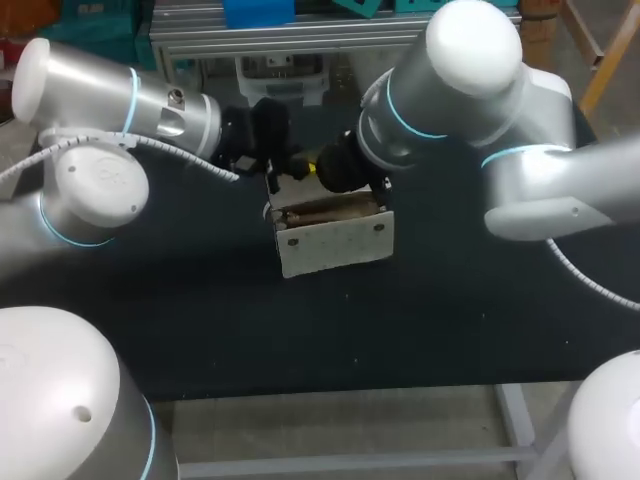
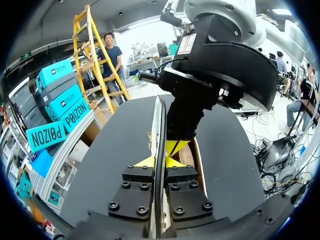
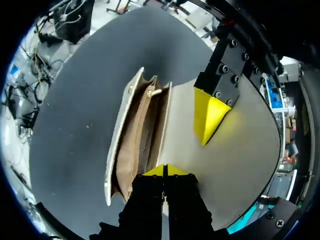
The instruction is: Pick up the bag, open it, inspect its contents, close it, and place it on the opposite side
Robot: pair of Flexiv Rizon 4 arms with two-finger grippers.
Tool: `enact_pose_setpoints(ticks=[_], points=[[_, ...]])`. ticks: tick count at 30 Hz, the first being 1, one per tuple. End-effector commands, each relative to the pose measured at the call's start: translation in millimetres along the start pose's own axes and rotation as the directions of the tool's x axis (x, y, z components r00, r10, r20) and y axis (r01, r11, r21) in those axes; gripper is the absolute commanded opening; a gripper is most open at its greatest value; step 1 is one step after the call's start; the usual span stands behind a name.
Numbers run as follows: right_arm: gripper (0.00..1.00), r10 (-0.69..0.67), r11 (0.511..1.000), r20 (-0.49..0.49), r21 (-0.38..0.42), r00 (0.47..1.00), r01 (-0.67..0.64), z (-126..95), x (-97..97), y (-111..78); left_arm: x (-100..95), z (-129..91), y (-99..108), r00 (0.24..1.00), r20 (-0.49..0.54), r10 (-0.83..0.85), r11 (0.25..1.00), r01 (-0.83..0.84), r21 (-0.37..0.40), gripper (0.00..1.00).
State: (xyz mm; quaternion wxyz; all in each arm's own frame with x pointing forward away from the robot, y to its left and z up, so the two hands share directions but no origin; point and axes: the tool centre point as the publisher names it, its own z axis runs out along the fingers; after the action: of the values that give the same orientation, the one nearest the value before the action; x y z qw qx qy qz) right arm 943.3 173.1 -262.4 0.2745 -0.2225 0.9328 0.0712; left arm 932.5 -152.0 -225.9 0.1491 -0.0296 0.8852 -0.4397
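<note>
A white bag (image 1: 335, 240) stands in the middle of the black table, its top open on a brown lining (image 3: 142, 135). The white flap (image 3: 180, 125) is raised. My left gripper (image 2: 160, 161) comes in from the left at the bag's back corner (image 1: 275, 175) and is shut on the flap's thin edge (image 2: 158, 120). Just beside it, my right gripper (image 3: 164, 171) hangs over the bag's back edge (image 1: 318, 170). Its yellow tips are shut together on that edge where the flap meets the lining. The left arm's yellow fingertips (image 3: 207, 115) lie against the flap.
The dark tabletop (image 1: 200, 300) stretches out on both sides of the bag and in front of it. A grey metal frame (image 1: 300, 40) runs along the table's far edge, behind both grippers.
</note>
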Motion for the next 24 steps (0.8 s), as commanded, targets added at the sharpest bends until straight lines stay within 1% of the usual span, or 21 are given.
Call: enact_pose_setpoints(ticks=[1,4,8,11,13,15,19,21,24], points=[[0.0,0.0,1.0,0.056,0.007,0.998,0.0,-11.4,7.7,1.1,3.0,-5.4,-5.3,1.0,0.005,-0.003,1.0,0.003,-0.008,0.0],[0.0,0.008,1.0,0.076,0.017,0.997,-0.009,-18.1,9.9,1.9,3.6,-6.7,-5.4,1.0,0.0,-0.029,1.0,0.029,-0.01,0.0],[0.0,0.018,0.999,0.126,0.04,0.992,-0.023,-38.0,16.7,4.0,-0.4,-8.2,-4.5,0.993,-0.054,-0.108,0.994,0.107,-0.015,0.0],[0.0,0.024,0.998,0.151,0.053,0.988,-0.032,-52.3,22.0,6.1,-2.3,-9.7,-4.1,0.977,-0.125,-0.172,0.985,0.17,-0.026,0.0],[0.0,0.027,0.998,0.161,0.057,0.987,-0.036,-61.4,26.5,8.4,-3.7,-6.4,-3.0,0.963,-0.182,-0.198,0.98,0.194,-0.041,0.0],[0.0,0.027,0.997,0.164,0.064,0.986,-0.037,-68.6,32.4,11.6,-6.4,2.2,0.7,0.955,-0.207,-0.212,0.977,0.203,-0.064,0.0],[0.0,0.029,0.996,0.164,0.079,0.986,-0.042,-75.2,47.3,14.9,-13.1,28.0,13.2,0.918,-0.313,-0.244,0.969,0.216,-0.121,0.0],[0.0,0.037,0.995,0.161,0.082,0.986,-0.051,-76.0,55.2,15.5,-17.4,40.8,16.9,0.915,-0.323,-0.241,0.968,0.204,-0.142,0.0],[0.0,0.057,0.994,0.149,0.083,0.987,-0.07,-76.7,67.9,16.8,-26.0,54.3,25.7,0.914,-0.327,-0.239,0.969,0.2,-0.148,0.0]])
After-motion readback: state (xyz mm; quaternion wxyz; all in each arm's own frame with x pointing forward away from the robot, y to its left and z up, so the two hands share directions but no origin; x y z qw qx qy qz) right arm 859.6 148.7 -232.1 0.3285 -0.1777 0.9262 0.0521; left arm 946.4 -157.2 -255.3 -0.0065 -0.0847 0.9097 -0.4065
